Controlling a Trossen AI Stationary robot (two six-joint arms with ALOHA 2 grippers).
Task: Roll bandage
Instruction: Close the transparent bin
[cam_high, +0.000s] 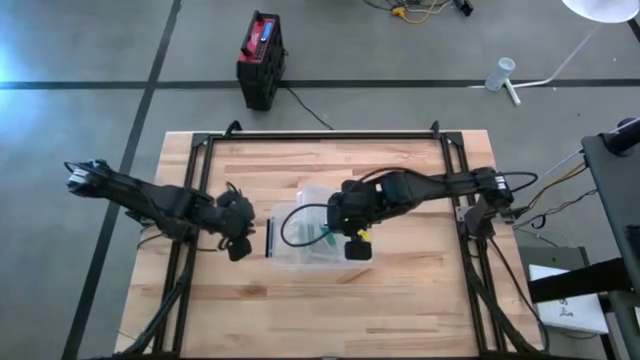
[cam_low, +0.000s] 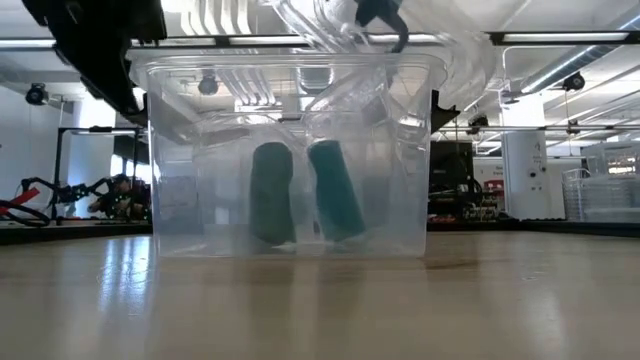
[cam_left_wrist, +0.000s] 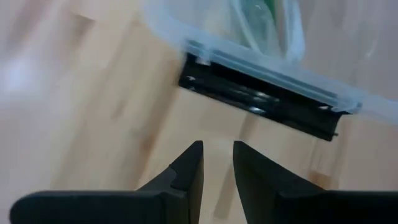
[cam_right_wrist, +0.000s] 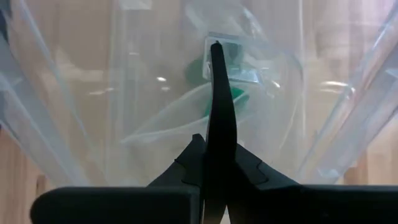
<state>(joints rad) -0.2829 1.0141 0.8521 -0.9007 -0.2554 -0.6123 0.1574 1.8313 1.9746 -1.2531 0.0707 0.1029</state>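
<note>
Right end effector, clenched with nothing visibly held, hung over the clear plastic tub holding green bandage rolls; left end effector, slightly parted, was moving on the left. A slow, vertical reach seemed advisable.

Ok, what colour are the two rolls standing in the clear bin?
Dark green and teal: the two rolls show best in the low view, through the clear bin.

place: robotics lab or workshop
signs: grey taped floor; ceiling strip lights; equipment racks; cables
</note>
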